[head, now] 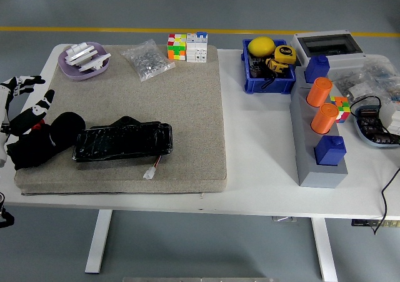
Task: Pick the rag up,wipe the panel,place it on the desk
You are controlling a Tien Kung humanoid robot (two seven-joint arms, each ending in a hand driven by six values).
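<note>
Left hand [22, 104], fingers spread, hovers just beside black rag [40, 146].

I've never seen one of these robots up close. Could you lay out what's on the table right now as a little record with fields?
Surface: white table with a grey mat on its left part
Rag: black rag at the mat's left end
Panel: black panel beside the rag, on the mat
Left hand: left hand over the table's left edge, fingers spread, holding nothing
Right hand: not in view
Far corner: purple dish
Right side: blue bin, two orange cylinders
</note>
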